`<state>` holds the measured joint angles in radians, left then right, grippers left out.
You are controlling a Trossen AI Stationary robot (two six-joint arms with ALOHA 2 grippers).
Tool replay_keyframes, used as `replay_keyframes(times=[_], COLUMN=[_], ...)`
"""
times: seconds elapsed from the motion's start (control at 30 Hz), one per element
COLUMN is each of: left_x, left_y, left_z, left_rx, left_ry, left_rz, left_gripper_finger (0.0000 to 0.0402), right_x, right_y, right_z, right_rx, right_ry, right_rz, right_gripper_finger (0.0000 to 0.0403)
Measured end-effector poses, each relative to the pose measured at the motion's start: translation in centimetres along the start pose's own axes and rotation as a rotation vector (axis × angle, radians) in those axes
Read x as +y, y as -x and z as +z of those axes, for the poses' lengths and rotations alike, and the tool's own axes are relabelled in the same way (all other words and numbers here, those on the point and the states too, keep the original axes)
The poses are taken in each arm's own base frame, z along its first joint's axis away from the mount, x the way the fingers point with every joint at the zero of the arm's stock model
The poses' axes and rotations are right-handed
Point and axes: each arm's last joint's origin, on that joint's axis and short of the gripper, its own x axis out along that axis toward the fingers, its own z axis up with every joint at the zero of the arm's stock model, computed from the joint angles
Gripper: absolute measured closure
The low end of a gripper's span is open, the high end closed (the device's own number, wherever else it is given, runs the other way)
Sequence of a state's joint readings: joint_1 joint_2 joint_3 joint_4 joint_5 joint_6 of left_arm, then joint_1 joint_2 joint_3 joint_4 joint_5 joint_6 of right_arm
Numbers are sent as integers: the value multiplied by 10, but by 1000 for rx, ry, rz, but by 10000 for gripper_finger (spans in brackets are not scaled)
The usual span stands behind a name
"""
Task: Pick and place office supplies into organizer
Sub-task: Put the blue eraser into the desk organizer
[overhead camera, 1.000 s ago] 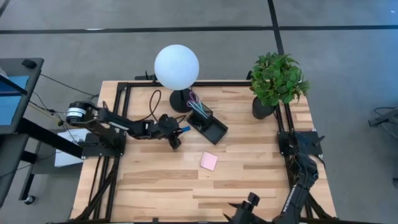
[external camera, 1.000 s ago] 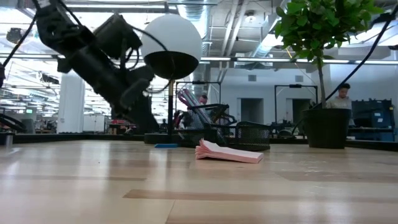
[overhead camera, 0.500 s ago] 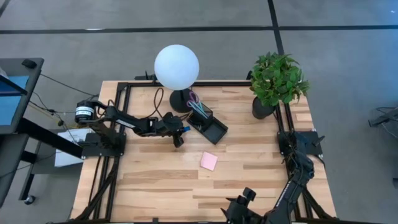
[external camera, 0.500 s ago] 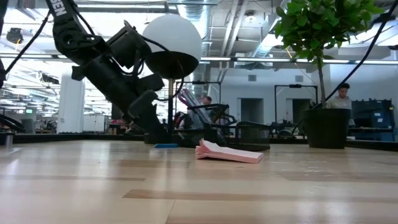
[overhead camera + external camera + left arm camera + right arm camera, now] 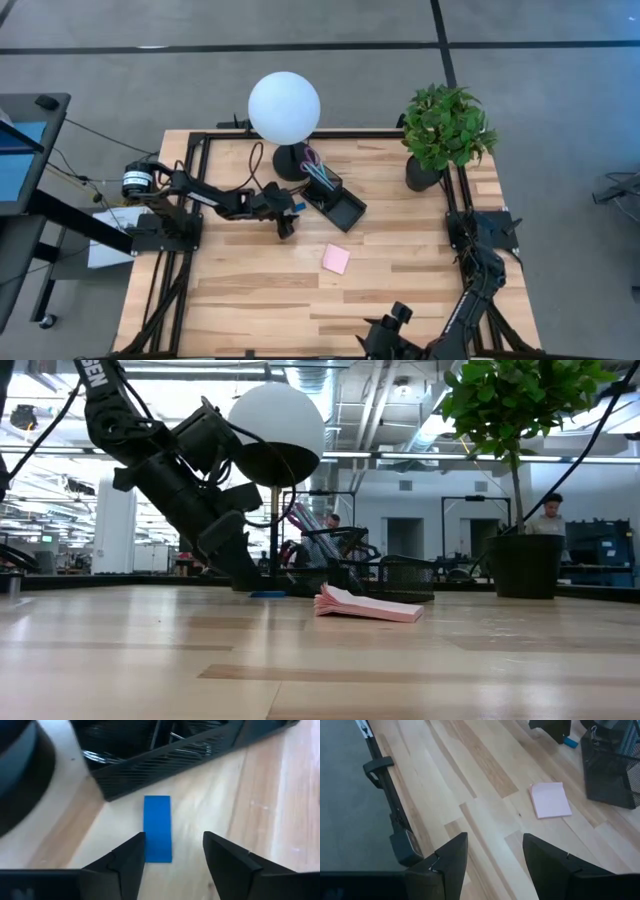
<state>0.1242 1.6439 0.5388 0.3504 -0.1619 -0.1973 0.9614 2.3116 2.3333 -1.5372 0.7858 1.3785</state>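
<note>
From above, the left gripper [image 5: 291, 212] reaches across the table [image 5: 250, 300] to a blue block [image 5: 299, 209] lying just beside the organizer [image 5: 335, 198], on its left side. Pens [image 5: 314, 160] already stand in the cup end. A pink pad [image 5: 336, 259] lies near the table's middle, apart from both arms. The right gripper [image 5: 385, 338] waits at the near edge.

At table height, the left arm slants down to the block [image 5: 267, 594], which rests flat on the wood in front of the organizer [image 5: 385, 575]; the pad [image 5: 366, 606] sits nearer the camera.

The left wrist view shows the fingers [image 5: 131, 857] spread apart and empty, with the block [image 5: 157, 828] nearer one finger than the other. To grip well, I judge the gripper should shift sideways to centre the block, go low to the wood, then close across its narrow width.

The right wrist view shows its fingers [image 5: 451, 854] spread, holding nothing, above bare table.
</note>
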Motion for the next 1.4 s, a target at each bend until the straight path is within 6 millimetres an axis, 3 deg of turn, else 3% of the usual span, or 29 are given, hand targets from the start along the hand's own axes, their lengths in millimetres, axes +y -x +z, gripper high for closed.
replay_keyframes(times=[0.43,0.7,1.0,1.4], left_x=[-5,-19,-19,-24], left_y=[-38,-39,-39,-38], left_z=[-21,-28,-29,-28], left_rx=[-65,-100,-112,-158], left_ry=[134,153,227,321], left_rz=[73,156,168,156], left_gripper_finger=[209,288,392,392], right_x=[0,0,1,1], right_y=[0,2,2,2], right_z=[0,-2,-2,-2], right_rx=[1,2,1,2], right_ry=[3,5,1,0], right_rz=[-2,5,9,10], right_gripper_finger=[216,216,218,217])
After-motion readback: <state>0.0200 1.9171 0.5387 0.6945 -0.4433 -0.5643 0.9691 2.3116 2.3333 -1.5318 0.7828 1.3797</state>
